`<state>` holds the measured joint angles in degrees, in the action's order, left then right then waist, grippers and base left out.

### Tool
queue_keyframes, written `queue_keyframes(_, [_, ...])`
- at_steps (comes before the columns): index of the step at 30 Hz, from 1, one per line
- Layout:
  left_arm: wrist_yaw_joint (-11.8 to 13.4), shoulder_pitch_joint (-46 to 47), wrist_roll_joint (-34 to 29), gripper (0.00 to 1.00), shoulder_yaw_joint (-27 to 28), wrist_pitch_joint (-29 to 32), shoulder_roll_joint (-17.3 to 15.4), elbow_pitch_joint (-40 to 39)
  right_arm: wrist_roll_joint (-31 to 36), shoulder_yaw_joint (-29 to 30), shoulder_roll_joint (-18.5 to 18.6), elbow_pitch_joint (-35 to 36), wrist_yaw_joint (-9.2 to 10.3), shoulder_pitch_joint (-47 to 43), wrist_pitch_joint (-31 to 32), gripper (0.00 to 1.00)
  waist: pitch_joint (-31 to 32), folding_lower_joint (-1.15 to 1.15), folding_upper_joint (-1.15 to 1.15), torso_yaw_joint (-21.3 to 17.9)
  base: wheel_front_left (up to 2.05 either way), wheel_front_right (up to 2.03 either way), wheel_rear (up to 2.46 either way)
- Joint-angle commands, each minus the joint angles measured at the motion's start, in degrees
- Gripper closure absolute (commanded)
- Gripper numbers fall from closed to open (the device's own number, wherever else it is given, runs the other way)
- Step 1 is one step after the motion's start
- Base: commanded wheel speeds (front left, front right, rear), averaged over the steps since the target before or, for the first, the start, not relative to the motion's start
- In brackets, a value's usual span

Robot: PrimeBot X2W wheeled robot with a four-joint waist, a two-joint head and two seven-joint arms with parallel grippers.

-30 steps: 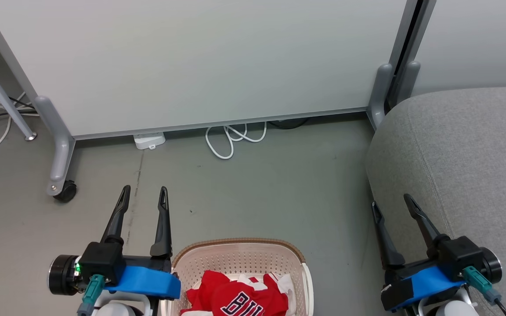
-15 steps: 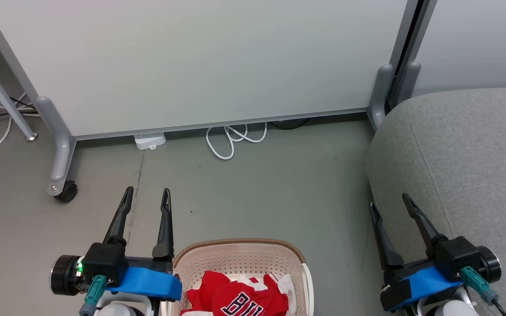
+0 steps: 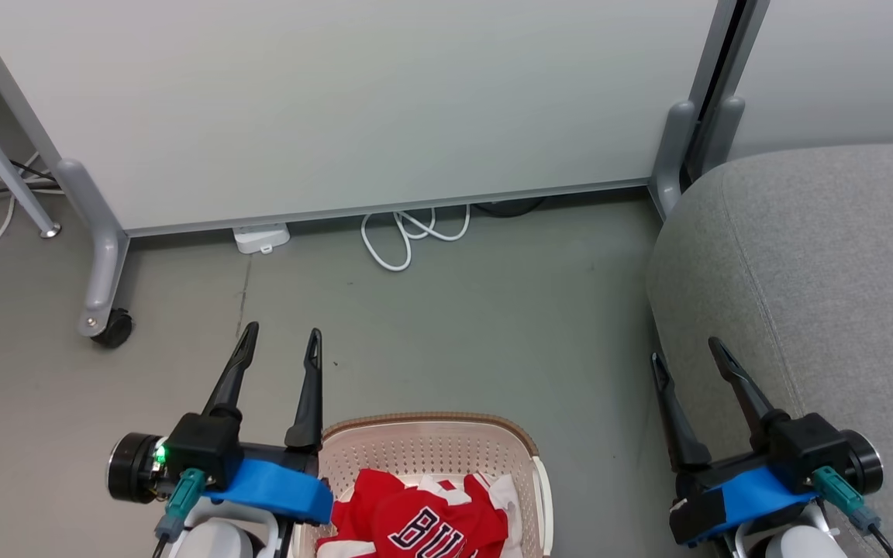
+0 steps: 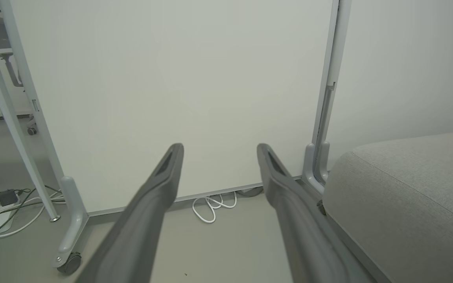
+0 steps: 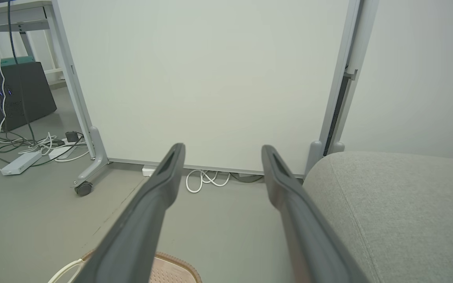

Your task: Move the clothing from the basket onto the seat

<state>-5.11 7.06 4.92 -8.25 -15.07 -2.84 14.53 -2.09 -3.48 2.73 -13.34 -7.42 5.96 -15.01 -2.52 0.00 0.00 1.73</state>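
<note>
**Clothing all in the basket, none on the seat**

Clothing [image 3: 415,521], red with white trim and dark lettering, lies bunched in the basket [image 3: 425,456] on the floor [image 3: 454,325], at the bottom edge of our head view. We judge the task barely begun: the grey seat [image 3: 826,271] to our right carries no garment on the part we can see. Our left fingers [image 3: 309,391] are spread wide and empty just beside the basket's left rim, pointing away over the floor. Our right fingers [image 3: 739,384] are likewise spread and empty at the seat's near edge, well apart from the basket. Everything is left to do, as we read it: reach into the basket, take hold, carry across, lay down, and repeat for whatever lies underneath.
</note>
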Motion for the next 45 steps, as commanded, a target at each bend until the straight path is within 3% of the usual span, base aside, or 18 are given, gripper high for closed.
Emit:
queue_keyframes(1, [-0.47,1.20,-0.35,0.00,-0.28,-0.16,-0.15,0.61,0.37,-0.07,0.28,0.25,-0.13,1.07,-0.26,0.00,-0.56,0.00,0.00,-0.16,0.00,0.00,0.00])
queue_keyframes(14, [-2.41,11.47,0.08,0.00,-7.16,-0.15,-2.45,12.66,0.75,-0.60,0.26,2.53,-0.13,5.49,-0.23,0.00,-10.11,0.00,0.00,-3.10,0.00,0.00,0.00])
queue_keyframes(26, [-2.36,24.48,5.36,0.00,-22.85,-0.16,-7.43,26.29,0.48,-1.00,0.23,5.92,-0.11,11.80,-0.23,0.00,-23.68,0.00,0.00,-7.16,0.00,0.00,0.00])
queue_keyframes(34, [-2.37,33.01,10.29,0.00,-35.20,-0.16,-8.53,37.59,0.92,-0.72,0.23,8.19,-0.08,15.68,-0.23,0.00,-31.97,0.00,0.00,-8.29,0.00,0.00,0.00])
queue_keyframes(45, [-2.36,39.00,15.84,0.00,-51.66,0.28,-8.87,45.95,0.56,-0.48,0.22,10.13,-0.08,19.00,-0.23,0.00,-39.94,0.00,0.00,-9.55,0.00,0.00,0.00])
